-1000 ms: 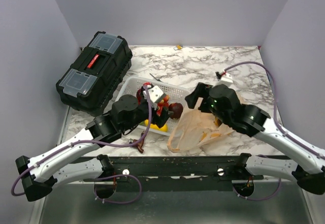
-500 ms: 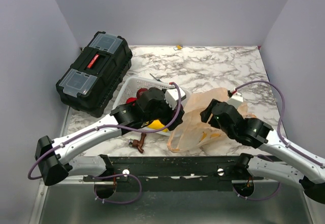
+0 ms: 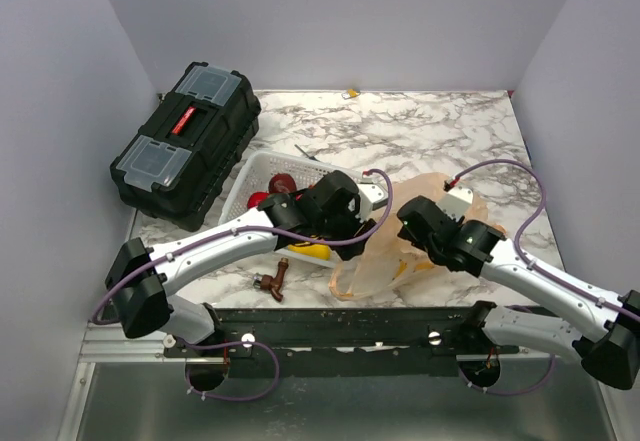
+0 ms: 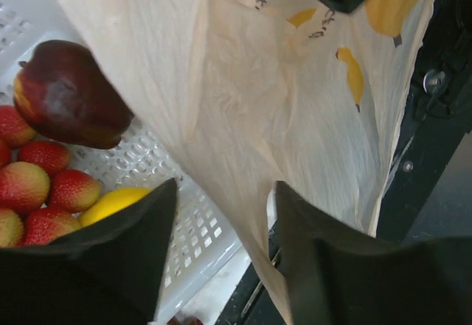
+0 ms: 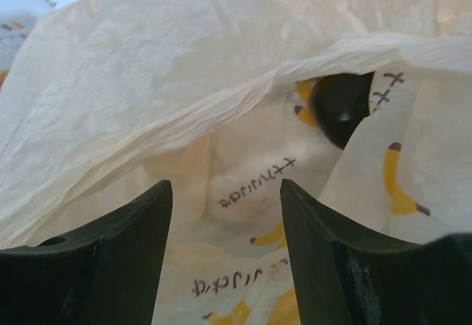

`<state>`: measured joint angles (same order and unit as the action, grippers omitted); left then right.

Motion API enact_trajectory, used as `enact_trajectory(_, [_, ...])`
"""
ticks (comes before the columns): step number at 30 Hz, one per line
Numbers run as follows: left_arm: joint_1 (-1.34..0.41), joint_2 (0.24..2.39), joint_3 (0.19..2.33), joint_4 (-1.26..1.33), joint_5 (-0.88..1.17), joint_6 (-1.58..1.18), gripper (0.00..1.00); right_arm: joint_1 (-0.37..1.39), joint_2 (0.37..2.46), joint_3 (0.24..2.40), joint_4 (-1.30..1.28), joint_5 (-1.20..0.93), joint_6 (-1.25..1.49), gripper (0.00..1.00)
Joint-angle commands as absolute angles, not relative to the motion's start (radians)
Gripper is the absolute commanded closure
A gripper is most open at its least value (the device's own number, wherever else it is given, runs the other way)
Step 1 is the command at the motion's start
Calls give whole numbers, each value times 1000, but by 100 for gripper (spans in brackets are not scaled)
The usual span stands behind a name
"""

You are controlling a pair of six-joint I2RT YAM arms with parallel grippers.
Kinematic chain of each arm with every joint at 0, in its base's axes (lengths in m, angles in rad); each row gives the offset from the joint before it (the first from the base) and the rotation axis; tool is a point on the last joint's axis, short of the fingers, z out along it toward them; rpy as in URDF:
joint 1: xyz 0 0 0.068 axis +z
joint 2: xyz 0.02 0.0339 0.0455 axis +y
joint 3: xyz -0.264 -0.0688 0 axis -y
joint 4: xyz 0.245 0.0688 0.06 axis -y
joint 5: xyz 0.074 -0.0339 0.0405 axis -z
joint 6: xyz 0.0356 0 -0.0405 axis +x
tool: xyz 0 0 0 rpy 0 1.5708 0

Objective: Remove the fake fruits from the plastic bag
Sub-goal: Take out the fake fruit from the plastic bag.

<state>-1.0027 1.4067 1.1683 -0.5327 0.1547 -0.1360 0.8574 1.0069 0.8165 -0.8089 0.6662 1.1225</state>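
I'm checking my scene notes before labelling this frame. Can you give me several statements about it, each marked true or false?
1. The dark red apple lies in the white basket. True.
2. The black toolbox stands with its lid open. False: the lid is shut.
3. The plastic bag carries a banana print. True.
4. The brown tap-shaped object sits inside the basket. False: it lies on the table near the front edge, outside the basket.
5. The left gripper and the right gripper are both clamped shut. False: the fingers of each stand apart at the bag.
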Motion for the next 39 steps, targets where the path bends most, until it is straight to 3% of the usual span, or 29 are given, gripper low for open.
enact_trajectory(1, [-1025,1454,1250,-619,231,-135,56,772,1030,782,-742,618,1070,38])
enact_trajectory(3, [-1035,1474,1303,-654,237,-142,69,738,1045,772,-707,570,1040,38])
enact_trajectory(6, [-1041,1501,1375,-696,246,-171,81,731,1061,767,-687,560,1031,39])
enact_trajectory(13, [-1073,1595,1592,-780,210,-185,93,693,1054,727,-648,544,1036,39])
enact_trajectory(19, [-1085,1605,1661,-812,191,-163,96,617,1038,702,-613,502,1021,38])
enact_trajectory(29, [-1095,1519,1382,-670,213,-166,97,539,1069,715,-603,560,1009,36])
enact_trajectory(39, [-1126,1535,1361,-636,241,-177,98,529,1096,721,-459,587,910,34])
